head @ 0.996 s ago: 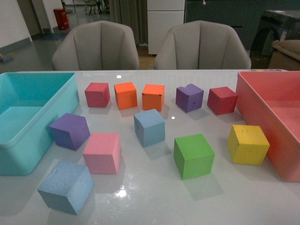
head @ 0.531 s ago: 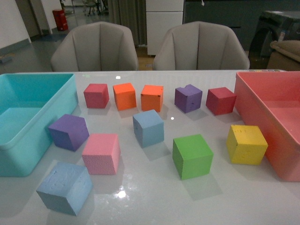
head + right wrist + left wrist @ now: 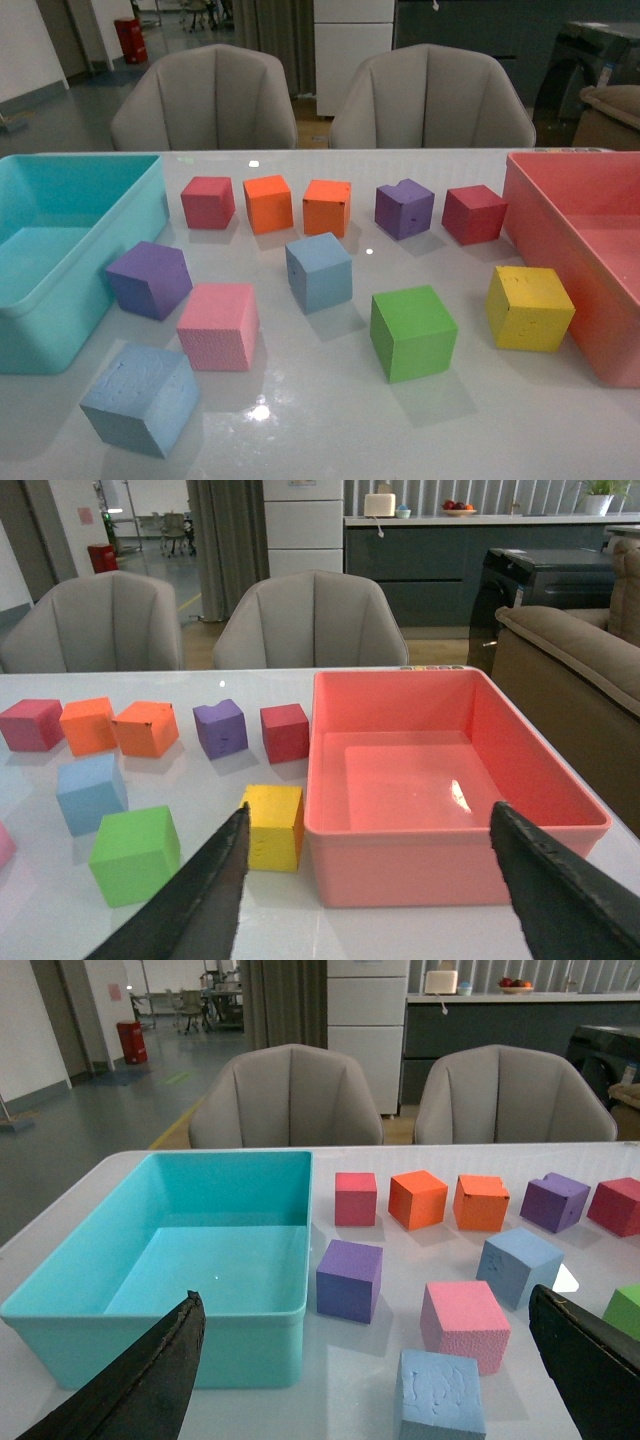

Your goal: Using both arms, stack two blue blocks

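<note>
Cut off at frame edges, spread wide, gripping nothing: left end effector, right end effector. Glossy white worktop; grey chairs behind.

Open-plan office/lounge — grey armchairs, dark counter, sofa.

eleven cubes, two bins, two chairs

body | i see my left gripper fingers: matte black, tapered wedges, greyish edge | my right gripper fingers: matte black, broad, tapering to points
</note>
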Motion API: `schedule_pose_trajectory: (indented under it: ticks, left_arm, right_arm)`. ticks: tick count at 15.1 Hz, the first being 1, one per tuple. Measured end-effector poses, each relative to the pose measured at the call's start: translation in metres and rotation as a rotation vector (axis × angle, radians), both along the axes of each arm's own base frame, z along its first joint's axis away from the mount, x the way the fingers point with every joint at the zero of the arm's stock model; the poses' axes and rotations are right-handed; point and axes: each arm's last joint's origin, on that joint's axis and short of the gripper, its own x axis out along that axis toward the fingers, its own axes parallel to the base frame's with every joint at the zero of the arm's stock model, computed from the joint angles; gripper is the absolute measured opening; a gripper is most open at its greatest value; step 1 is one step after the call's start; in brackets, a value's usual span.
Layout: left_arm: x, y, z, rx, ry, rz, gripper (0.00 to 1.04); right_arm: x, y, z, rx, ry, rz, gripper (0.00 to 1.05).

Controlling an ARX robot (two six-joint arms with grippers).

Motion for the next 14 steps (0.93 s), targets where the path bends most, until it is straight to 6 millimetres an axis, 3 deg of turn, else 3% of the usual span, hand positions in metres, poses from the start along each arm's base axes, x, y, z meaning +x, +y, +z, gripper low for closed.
schedule_pose_trajectory:
  ticks: [6,8,10,12,14]
  left_arm:
    - [0.000,0.000,0.000,0.000,0.000,0.000,0.98]
    - [0.000,0.000,-0.002,0.005,0.036,-0.008,0.98]
    - [0.001,-0.003,0.003,0.003,0.316,-0.113,0.98]
    - [0.001,-0.010,0.017,0.020,0.306,-0.172,0.98]
    - [0.024,-0.018,0.022,0.034,0.278,-0.200,0.98]
  right_arm:
    - [0.000,0.000,0.000,0.000,0.000,0.000,0.98]
    - [0.000,0.000,0.000,0.000,0.000,0.000,1.00]
    - [0.000,0.000,0.000,0.000,0.000,0.000,0.98]
    - [0.000,0.000,0.000,0.000,0.000,0.000,0.98]
    - [0.000,0.000,0.000,0.000,0.000,0.000,0.98]
